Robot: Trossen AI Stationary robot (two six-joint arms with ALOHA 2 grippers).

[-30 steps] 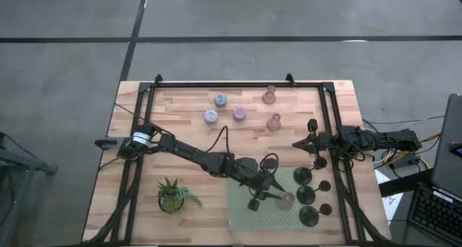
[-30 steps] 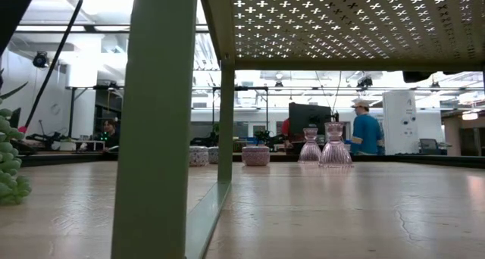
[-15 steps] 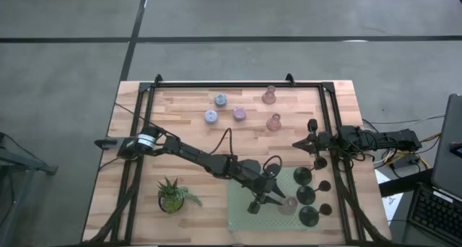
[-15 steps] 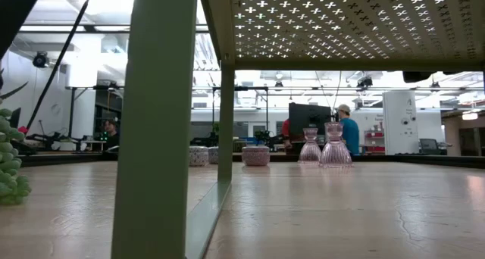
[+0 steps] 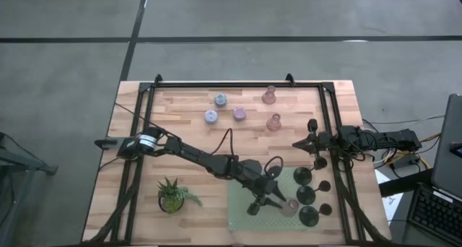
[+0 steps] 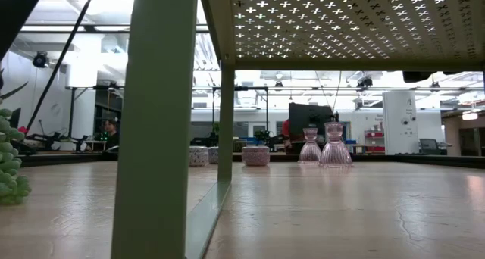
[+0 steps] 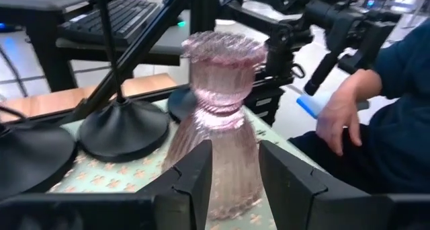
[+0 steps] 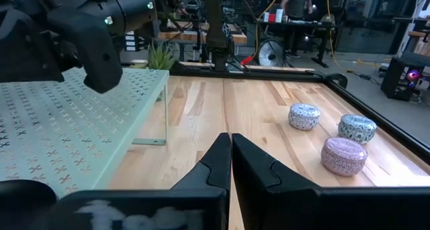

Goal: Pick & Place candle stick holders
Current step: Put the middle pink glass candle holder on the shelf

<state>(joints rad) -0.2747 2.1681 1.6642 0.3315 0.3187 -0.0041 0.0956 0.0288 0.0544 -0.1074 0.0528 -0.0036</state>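
Note:
My left gripper (image 5: 278,201) (image 7: 235,152) reaches over the green perforated stand (image 5: 245,204) and is shut on a pink bell-shaped candle stick holder (image 5: 289,206) (image 7: 222,116). Several black round-based holders (image 5: 306,195) (image 7: 124,126) stand on the stand just beyond it. Two more pink holders (image 5: 274,122) (image 6: 334,145) and three short round ones (image 5: 220,100) (image 8: 344,155) stand on the wood at the far side. My right gripper (image 5: 297,144) (image 8: 230,156) waits shut at the table's right. My left gripper pinches the pink holder's flared lower body (image 7: 225,173) between its two fingers, one on each side. The fingers come nearly level from the table's left. The holder stands about upright, cup end up, over the green stand; whether its foot touches the stand I cannot tell.
A small potted plant (image 5: 172,194) stands near the front left of the table. A black frame rail (image 5: 238,83) runs round the tabletop. A person's hand (image 7: 342,112) and blue sleeve show beyond the table's right edge, near a keyboard (image 5: 437,211).
My left gripper has turned a little at the wrist and carried the pink holder slightly toward the table's near edge, over the green stand, staying shut on it. In the room behind, a person in blue has walked out of sight.

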